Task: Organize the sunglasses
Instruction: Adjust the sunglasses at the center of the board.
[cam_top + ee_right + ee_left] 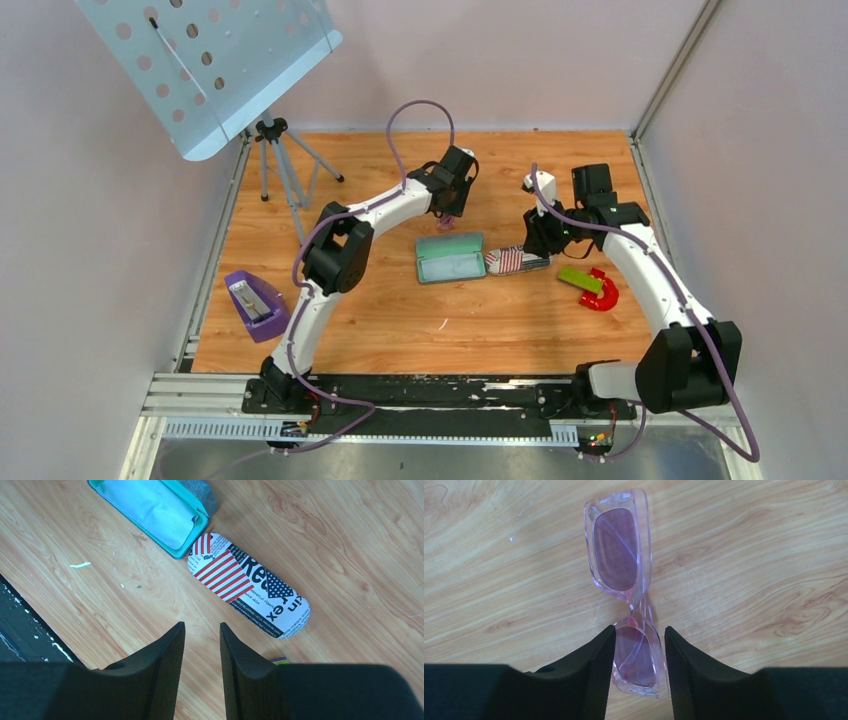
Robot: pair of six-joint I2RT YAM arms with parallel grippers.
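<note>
Looking through the left wrist camera, I see the left gripper [639, 628] set astride one lens of the sunglasses [621, 550]. Its jaws are parted about a lens wide. One finger [594, 670] meets the pale purple frame, and a sliver of wood shows between the frame and the other finger, so I read it as not clamped. The other lens points away from the wrist, and I cannot tell whether the pair rests on the wooden table [400, 330] or sits just over it. From above, the sunglasses are at the far side of the open teal-lined case [451, 259], just beyond its rim. The flag-patterned case [247, 585] lies closed with one end beside that open case. My right gripper [202, 625] hovers near the flag-patterned case with its fingers a narrow gap apart and nothing between them.
</note>
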